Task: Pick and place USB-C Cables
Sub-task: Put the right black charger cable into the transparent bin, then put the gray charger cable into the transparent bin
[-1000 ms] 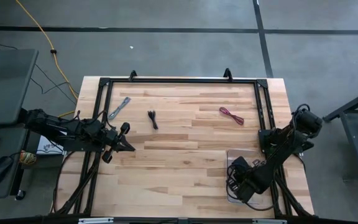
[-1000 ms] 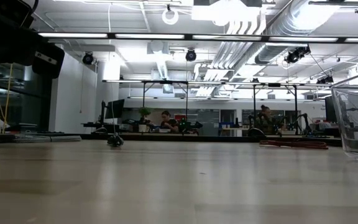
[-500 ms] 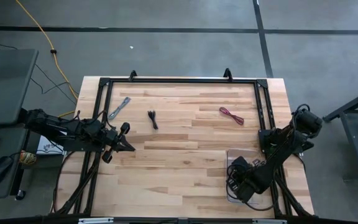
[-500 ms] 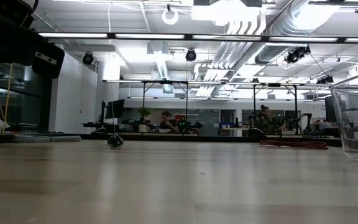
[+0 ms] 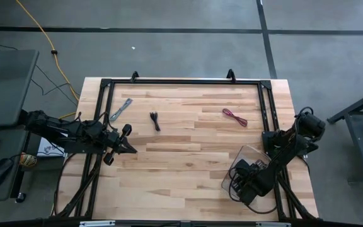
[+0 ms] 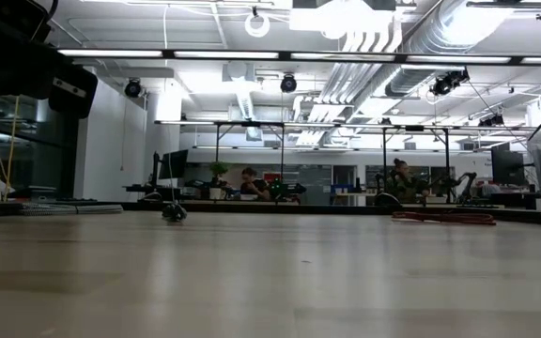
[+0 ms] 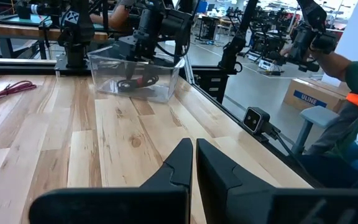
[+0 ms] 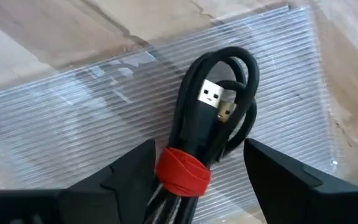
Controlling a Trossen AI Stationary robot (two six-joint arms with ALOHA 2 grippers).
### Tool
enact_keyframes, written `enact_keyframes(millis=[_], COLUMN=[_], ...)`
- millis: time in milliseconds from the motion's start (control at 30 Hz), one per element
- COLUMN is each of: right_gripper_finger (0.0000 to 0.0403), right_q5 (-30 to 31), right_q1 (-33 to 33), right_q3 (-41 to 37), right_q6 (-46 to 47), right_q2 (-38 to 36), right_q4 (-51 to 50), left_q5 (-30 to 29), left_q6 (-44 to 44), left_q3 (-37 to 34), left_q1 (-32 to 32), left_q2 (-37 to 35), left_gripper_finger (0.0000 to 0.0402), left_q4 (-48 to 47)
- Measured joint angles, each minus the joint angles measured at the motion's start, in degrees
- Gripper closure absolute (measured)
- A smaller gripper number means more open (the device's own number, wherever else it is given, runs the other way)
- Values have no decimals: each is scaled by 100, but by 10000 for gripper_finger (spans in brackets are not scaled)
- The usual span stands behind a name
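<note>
A black-and-red USB-C cable (image 8: 219, 118), bound with a red tie, lies on the floor of a clear bin (image 5: 247, 154) at the table's near right. My right gripper (image 8: 204, 165) reaches into the bin from above, open, with a finger on either side of the cable. Flat on the table near its far edge lie a silver-grey cable (image 5: 121, 109), a black cable (image 5: 155, 120) and a pinkish-red cable (image 5: 234, 116). My left gripper (image 5: 133, 150) hovers shut at the table's left with nothing in it. My right gripper stands open around the black-and-red cable, pointing down into the bin. The cable's red tie (image 8: 182, 171) lies close to one finger (image 8: 132, 168); I cannot tell whether they touch. The cable rests on the bin's floor.
A black frame (image 5: 181, 82) runs along the table's far, left and right sides. The left wrist view shows the bin (image 7: 166, 84) with my right arm in it. Bare wood lies in the table's middle and near left.
The clear bin has turned about on the table around my right gripper. Its outline stood square to the table's edges before and now lies slanted. In the low view less of it shows at the right.
</note>
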Motion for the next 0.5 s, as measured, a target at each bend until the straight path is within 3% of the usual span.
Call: enact_keyframes(millis=[500], right_gripper_finger=[166], right_q5=[713], right_q1=[-2], right_q3=[22], right_q6=[-531], right_q2=[-770], right_q4=[-182], left_q5=[1], left_q6=[0], left_q3=[0], left_q1=[1], left_q2=[0], left_gripper_finger=[398], left_q4=[0])
